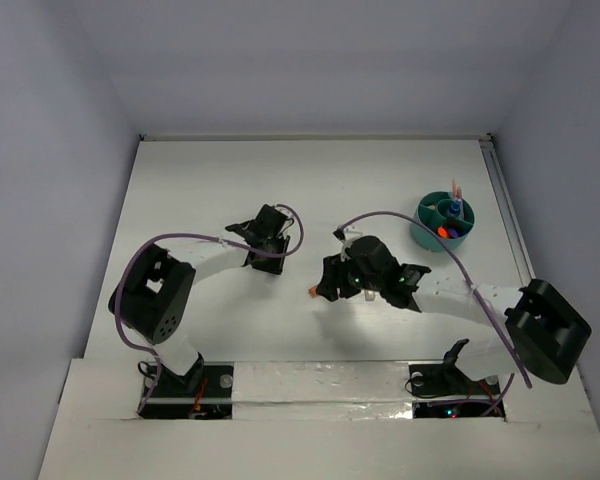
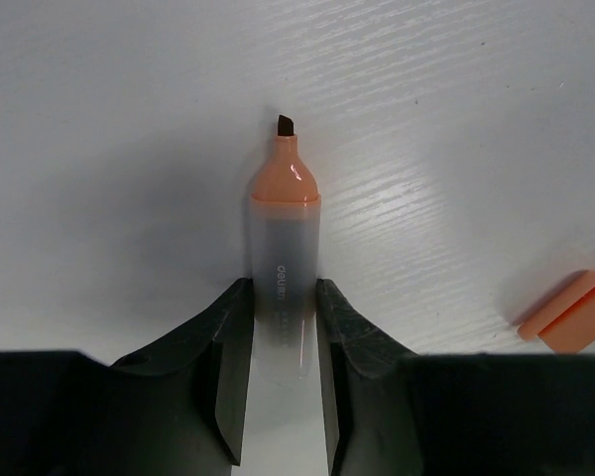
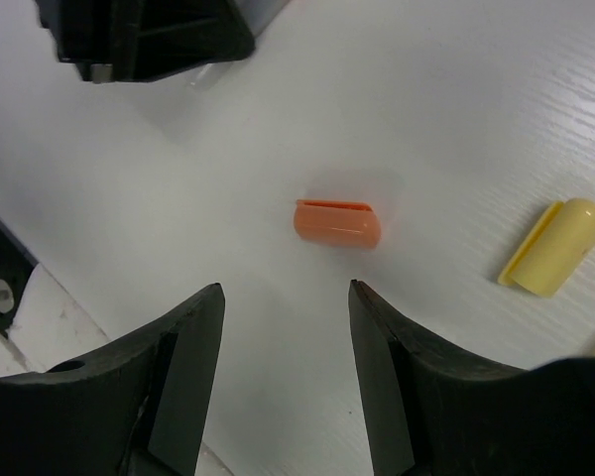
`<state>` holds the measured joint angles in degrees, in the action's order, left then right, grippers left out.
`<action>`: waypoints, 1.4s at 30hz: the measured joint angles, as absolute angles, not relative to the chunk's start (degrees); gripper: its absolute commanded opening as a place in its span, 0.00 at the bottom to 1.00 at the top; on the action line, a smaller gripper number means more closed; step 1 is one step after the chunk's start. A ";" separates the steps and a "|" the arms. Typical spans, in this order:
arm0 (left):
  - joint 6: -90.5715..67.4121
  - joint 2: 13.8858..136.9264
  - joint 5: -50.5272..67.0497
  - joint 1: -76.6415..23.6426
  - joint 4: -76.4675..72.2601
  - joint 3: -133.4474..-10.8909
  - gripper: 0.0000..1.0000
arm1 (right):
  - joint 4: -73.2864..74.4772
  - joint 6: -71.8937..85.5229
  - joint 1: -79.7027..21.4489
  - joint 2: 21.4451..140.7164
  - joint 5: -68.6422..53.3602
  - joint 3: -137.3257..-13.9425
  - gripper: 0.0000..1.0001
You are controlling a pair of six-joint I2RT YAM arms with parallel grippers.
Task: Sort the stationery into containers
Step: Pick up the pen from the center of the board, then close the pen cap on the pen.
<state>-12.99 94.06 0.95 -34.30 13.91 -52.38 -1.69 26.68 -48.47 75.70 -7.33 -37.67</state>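
The orange highlighter (image 2: pixel 284 213) lies uncapped on the white table, its dark chisel tip pointing away. My left gripper (image 2: pixel 283 288) is shut on its clear barrel, both fingers pressed to its sides. In the top view the left gripper (image 1: pixel 266 233) covers the highlighter. An orange stub (image 3: pixel 337 222), shaped like a cap, lies just ahead of my open right gripper (image 3: pixel 286 288), with nothing between the fingers. The orange stub (image 1: pixel 311 292) also shows beside the right gripper (image 1: pixel 332 283) in the top view. The teal round container (image 1: pixel 443 221) stands at the far right with several pens in it.
A yellow cap-like piece (image 3: pixel 555 248) lies to the right of the orange stub. The left arm's black body (image 3: pixel 144 35) hangs close beyond the stub. The orange stub (image 2: pixel 567 312) sits to the right of the left gripper. A rail (image 1: pixel 505 205) runs along the table's right edge.
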 measured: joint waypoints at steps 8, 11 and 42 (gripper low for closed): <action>-13.10 92.99 0.97 -34.30 14.24 -51.79 0.00 | -2.42 29.41 -48.90 82.32 -4.69 -37.63 0.70; -13.30 90.50 0.75 -34.30 15.92 -50.96 0.00 | -3.68 30.09 -49.15 84.20 -4.67 -37.63 0.67; -15.92 54.39 -0.69 -32.42 15.09 -44.56 0.00 | 4.47 27.09 -49.58 99.02 5.69 -54.54 0.61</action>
